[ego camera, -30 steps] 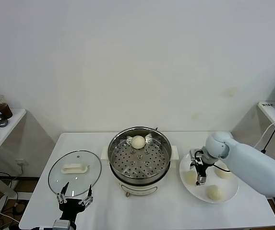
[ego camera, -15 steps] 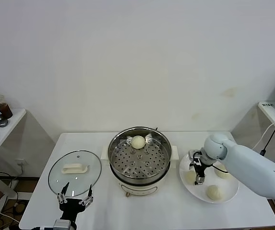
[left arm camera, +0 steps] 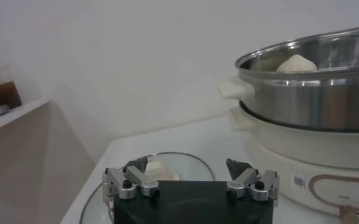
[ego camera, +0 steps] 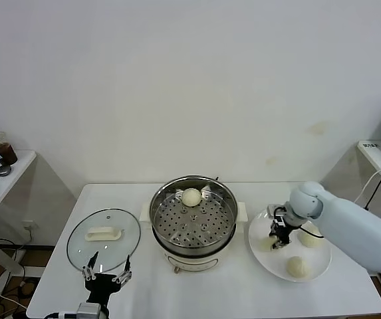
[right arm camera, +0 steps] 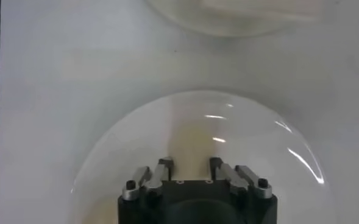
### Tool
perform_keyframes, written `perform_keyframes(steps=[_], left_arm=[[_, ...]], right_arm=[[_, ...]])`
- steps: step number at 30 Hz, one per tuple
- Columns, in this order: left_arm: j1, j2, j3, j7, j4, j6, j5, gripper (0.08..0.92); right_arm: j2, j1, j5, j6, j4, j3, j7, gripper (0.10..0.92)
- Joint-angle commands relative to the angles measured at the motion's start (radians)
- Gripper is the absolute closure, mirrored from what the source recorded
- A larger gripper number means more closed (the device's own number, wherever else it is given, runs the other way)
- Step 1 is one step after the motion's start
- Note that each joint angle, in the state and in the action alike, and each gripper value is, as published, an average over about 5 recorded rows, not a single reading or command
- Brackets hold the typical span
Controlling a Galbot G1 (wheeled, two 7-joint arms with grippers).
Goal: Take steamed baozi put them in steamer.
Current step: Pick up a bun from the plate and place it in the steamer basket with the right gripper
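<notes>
The steel steamer [ego camera: 193, 219] stands mid-table on its cream pot, with one baozi [ego camera: 191, 197] at its far side. Three baozi lie on the white plate [ego camera: 313, 274] at the right: a left one [ego camera: 264, 244], a far one [ego camera: 311, 236] and a near one [ego camera: 298, 266]. My right gripper [ego camera: 278, 240] is down on the left one. In the right wrist view its fingers [right arm camera: 164, 168] press both sides of that cream bun [right arm camera: 190, 143], at plate level. My left gripper [ego camera: 107, 274] hangs open and empty at the table's front left, also in its own view [left arm camera: 188, 173].
A round glass lid [ego camera: 104, 232] with a white handle lies left of the steamer, just beyond the left gripper; it also shows in the left wrist view [left arm camera: 185, 159]. A side table [ego camera: 0, 176] with a drink cup stands far left. The wall is close behind.
My right wrist has shifted a little to the right and tilted, with the fingertips staying at the left bun on the plate. The left gripper has barely moved.
</notes>
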Motion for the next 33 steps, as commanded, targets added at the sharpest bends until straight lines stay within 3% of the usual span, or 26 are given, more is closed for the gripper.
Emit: perform_keyframes(steps=[1,7,14,25,33], left_arm=[[-0.001,-0.001,0.002,-0.002,0.002,0.000,0.001,0.177],[-0.004,0.004,0.004,-0.003,-0.005,0.001,0.001,0.177],[-0.014,0.009,0.006,-0.002,-0.019,0.014,-0.002,0.177],[-0.017,0.007,0.010,0.002,-0.045,0.031,-0.016,0.177],[-0.021,0.002,0.004,0.001,-0.042,0.037,-0.023,0.177]], right_arm=[[-0.049,0.153,0.062,-0.003,0.028,-0.085,-0.010,0.677],[-0.036,0.434,0.195,-0.029,0.062,-0.261,-0.044,0.677],[0.101,0.712,0.386,-0.097,0.085,-0.450,-0.069,0.677],[0.357,0.715,0.531,-0.212,0.046,-0.475,-0.037,0.674],[0.562,0.621,0.536,-0.254,-0.069,-0.483,0.037,0.674]])
